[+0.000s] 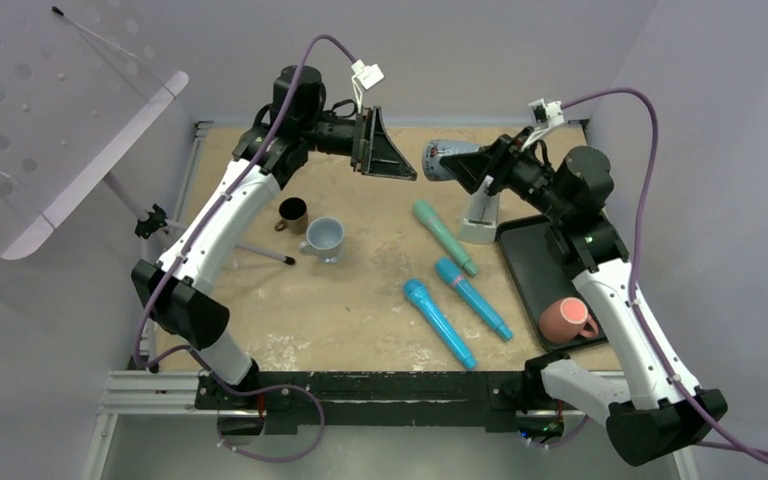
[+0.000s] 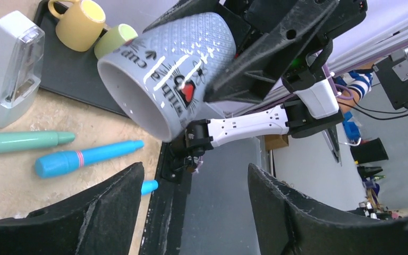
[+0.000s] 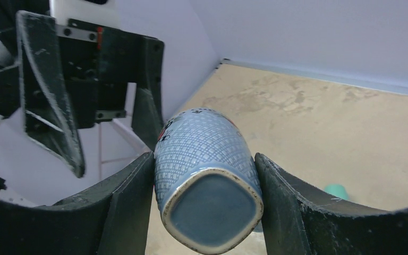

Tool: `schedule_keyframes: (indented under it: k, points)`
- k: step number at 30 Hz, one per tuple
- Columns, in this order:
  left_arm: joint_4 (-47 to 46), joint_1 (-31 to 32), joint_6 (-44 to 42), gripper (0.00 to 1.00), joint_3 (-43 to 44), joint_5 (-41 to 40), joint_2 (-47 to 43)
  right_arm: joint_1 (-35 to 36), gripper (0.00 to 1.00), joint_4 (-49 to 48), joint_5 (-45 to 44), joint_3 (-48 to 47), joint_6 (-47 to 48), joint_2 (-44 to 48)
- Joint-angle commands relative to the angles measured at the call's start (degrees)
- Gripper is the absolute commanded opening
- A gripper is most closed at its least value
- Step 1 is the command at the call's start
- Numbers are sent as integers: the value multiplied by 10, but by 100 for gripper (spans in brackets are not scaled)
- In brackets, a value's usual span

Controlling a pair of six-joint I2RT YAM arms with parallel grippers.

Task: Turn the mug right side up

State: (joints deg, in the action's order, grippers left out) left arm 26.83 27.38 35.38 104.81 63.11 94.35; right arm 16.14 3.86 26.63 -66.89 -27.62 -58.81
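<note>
Mug (image 1: 447, 160) lies on its side in the air over the far edge of the table (image 1: 360, 310), grasped near its base by the right hand (image 3: 207, 180), mouth facing the released, empty left hand (image 2: 194, 202); black tray (image 1: 525, 260) at the right edge carries a pink mug (image 1: 565, 320).

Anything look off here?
The blue patterned mug is held sideways in mid-air by the right gripper, its mouth toward the open left gripper. It is not upright. Nothing looks spilled or broken.

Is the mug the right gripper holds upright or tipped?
Tipped on its side: the patterned mug sits clamped in the right gripper, mouth facing the left gripper.
</note>
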Motion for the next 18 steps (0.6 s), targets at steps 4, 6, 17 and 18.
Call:
schedule_keyframes:
  k: [4, 6, 17, 18]
  points:
    - [-150, -4, 66, 67, -26, 11, 0, 26, 0, -153, 20, 3, -87, -18]
    - [-162, -4, 61, 64, -29, 14, -1, 31, 0, -163, 23, 3, -92, -24]
    - [-308, -4, 136, 1, -77, 36, -1, 63, 0, -247, 35, 17, -145, -63]
    - [-311, -4, 138, 0, -81, 39, -2, 65, 0, -251, 35, 16, -146, -67]
